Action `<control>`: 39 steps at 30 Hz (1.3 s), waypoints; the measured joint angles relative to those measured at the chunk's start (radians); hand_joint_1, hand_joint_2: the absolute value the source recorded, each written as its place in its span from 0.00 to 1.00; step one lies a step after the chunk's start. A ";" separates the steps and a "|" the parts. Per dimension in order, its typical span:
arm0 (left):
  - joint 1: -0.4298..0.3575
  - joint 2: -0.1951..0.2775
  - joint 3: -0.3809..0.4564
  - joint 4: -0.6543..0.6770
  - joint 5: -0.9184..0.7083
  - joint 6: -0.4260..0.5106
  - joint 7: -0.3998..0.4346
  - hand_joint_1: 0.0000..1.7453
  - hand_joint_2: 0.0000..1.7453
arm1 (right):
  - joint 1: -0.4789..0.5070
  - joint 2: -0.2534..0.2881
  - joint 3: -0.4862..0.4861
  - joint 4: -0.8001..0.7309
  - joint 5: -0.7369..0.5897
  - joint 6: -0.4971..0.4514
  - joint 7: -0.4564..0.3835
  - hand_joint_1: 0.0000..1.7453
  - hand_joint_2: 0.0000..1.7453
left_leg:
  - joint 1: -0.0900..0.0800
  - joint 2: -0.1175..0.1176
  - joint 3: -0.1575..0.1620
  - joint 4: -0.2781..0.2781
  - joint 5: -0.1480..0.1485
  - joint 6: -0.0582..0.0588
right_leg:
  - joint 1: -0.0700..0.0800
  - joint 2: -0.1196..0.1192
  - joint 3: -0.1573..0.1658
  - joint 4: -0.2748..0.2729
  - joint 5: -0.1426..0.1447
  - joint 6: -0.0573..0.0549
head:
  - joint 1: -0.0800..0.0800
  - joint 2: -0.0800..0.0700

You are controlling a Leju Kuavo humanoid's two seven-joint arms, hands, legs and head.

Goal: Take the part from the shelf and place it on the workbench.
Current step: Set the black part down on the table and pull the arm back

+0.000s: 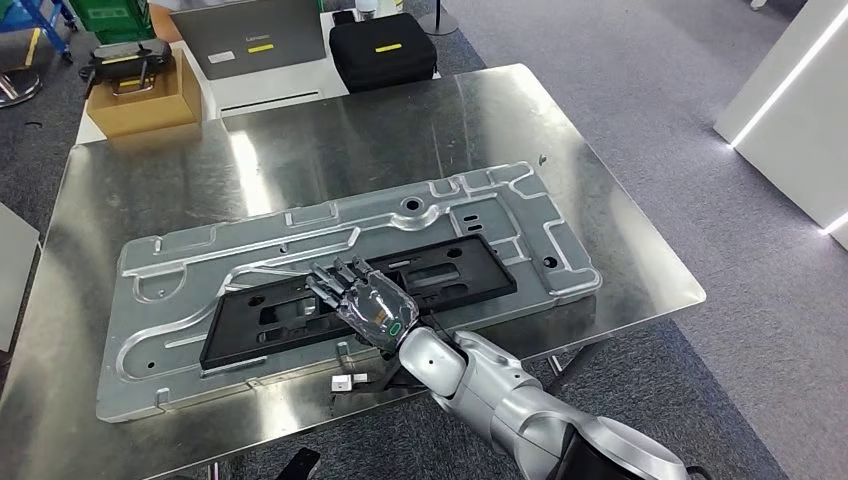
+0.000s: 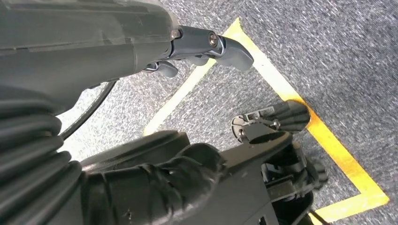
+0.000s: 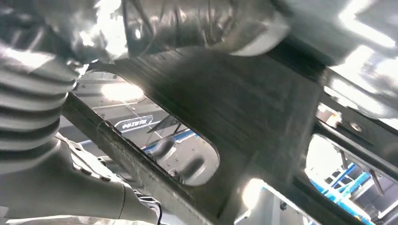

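One right hand (image 1: 365, 300) spread over black part (image 1: 440, 275).

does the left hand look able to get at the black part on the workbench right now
Probably not as things stand: the left hand hangs over carpet floor, while the black part lies on the silver panel under the right hand.

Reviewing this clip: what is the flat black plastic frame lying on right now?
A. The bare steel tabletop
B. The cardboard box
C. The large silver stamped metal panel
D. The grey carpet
C: in the head view the flat black plastic frame lies on the large silver stamped metal panel, which itself rests on the steel workbench, with the right hand over the frame.
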 joint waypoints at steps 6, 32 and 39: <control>0.000 0.001 0.000 0.000 0.003 -0.002 0.000 0.00 0.00 | -0.007 0.007 -0.011 0.016 -0.001 0.012 -0.005 0.00 0.00 | -0.004 -0.005 -0.002 0.017 -0.012 -0.016 | -0.001 0.000 0.116 -0.240 0.121 -0.012 | 0.000 0.000; -0.001 0.007 0.011 0.000 0.042 0.008 0.031 0.00 0.00 | -0.005 0.026 -0.057 0.048 0.006 0.028 0.001 0.00 0.00 | -0.007 0.003 -0.048 0.010 0.035 0.007 | 0.001 -0.002 0.034 0.010 -0.031 0.000 | 0.000 0.000; 0.000 0.008 0.011 0.000 0.042 0.004 0.032 0.00 0.00 | -0.009 0.029 -0.060 0.047 0.006 0.031 0.001 0.00 0.00 | -0.006 0.001 -0.089 0.015 0.084 -0.020 | 0.017 0.000 0.215 -0.266 0.052 -0.029 | 0.000 0.000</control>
